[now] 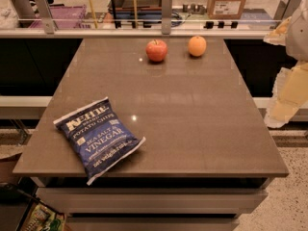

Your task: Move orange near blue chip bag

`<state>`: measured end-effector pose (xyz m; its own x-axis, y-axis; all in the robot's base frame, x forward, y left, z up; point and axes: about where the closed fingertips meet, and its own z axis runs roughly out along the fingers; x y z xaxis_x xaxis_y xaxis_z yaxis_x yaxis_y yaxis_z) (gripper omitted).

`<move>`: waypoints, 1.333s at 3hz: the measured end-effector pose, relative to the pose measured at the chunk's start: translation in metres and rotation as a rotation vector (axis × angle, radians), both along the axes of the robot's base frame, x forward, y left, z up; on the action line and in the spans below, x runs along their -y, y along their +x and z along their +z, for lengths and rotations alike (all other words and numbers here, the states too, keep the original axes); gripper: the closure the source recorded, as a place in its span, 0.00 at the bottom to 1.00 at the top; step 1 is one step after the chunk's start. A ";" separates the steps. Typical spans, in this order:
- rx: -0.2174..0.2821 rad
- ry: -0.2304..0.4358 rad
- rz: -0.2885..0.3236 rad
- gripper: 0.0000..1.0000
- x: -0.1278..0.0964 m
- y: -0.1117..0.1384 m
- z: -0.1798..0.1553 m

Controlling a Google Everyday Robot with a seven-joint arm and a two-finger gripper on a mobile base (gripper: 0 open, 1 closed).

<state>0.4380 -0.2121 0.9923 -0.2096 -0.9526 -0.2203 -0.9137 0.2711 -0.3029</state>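
Two fruits sit at the table's [192,119] far edge, orange [197,46] right of apple [157,50]; the bag [98,136] lies near-left, well apart. The gripper [284,100] hangs beyond the right edge; it's wide open, not clenched.

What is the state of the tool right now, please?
The tool: at the right edge of the view, beside the table, far from the orange; it is fully open.

Dim warm overhead light. Small glare spots on glossy brown tabletop [202,129], centre and near far edge; shiny red apple [157,50] and smooth round orange [197,46] reflect faintly there. Pale gripper [288,93] off right edge looks washed out.
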 end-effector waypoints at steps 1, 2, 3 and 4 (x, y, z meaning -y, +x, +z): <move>0.000 0.000 0.000 0.00 0.000 0.000 0.000; 0.019 0.013 -0.012 0.00 0.001 0.000 0.004; 0.069 0.067 -0.073 0.00 0.004 0.003 0.007; 0.138 0.171 -0.169 0.00 0.013 0.009 0.007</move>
